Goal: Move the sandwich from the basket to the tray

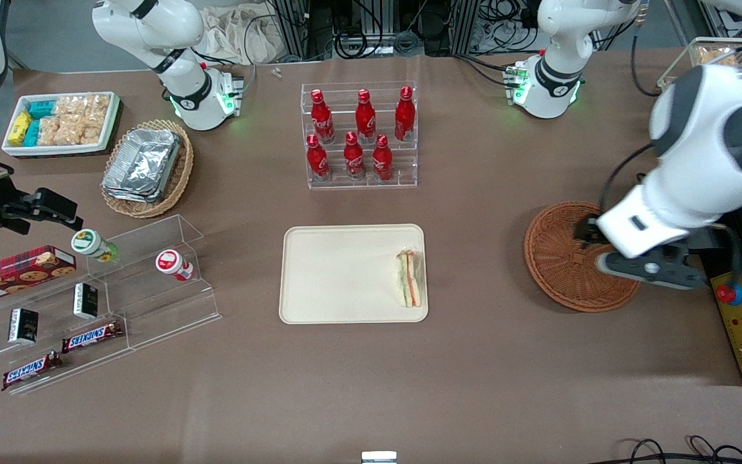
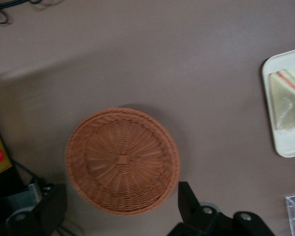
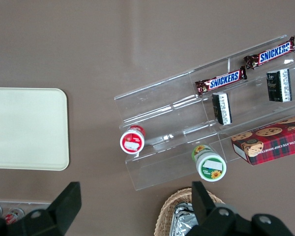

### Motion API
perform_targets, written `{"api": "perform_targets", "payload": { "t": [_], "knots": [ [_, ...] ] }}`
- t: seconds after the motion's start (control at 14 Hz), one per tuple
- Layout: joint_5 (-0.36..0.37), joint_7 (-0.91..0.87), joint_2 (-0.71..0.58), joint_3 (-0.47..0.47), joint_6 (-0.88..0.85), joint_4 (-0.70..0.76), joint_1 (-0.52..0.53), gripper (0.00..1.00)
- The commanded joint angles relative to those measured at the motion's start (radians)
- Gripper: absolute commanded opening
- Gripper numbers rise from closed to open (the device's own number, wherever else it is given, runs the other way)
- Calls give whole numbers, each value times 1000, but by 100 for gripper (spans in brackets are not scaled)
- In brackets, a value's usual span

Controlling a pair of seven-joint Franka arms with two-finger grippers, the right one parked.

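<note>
The sandwich (image 1: 410,278) lay on the tray (image 1: 339,270), close against the tray's short rim on the side toward the working arm's end of the counter (image 1: 474,361). It stood on edge with the green and red-orange filling edge showing. The claw (image 2: 122,206) hung above the basket (image 1: 564,258), well apart from the sandwich, with bare counter between basket and tray. Its fingers (image 2: 189,201) stood spread wide and held nothing. In the wrist view the basket (image 2: 122,161) showed only its woven bottom, with nothing in it, while the sandwich (image 2: 287,105) and the tray corner (image 2: 285,145) appeared off to the side. Farther from the front camera than the tray stood a clear rack of red bottles (image 1: 359,132).
</note>
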Motion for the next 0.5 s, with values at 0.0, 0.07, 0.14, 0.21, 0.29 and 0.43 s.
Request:
{"api": "perform_targets", "payload": {
  "t": [0.0,0.07,0.14,0.21,0.29,0.43],
  "knots": [
    [-10,110,-49,-10,-12,-35,90,100],
    [-5,147,-51,-10,-10,-32,114,100],
    [7,154,-51,-9,-4,-30,131,100],
    [8,157,-46,-6,2,-23,145,100],
    [4,169,-37,-7,8,-18,179,100],
    [-7,172,-36,-7,21,-12,207,100]
  ]
}}
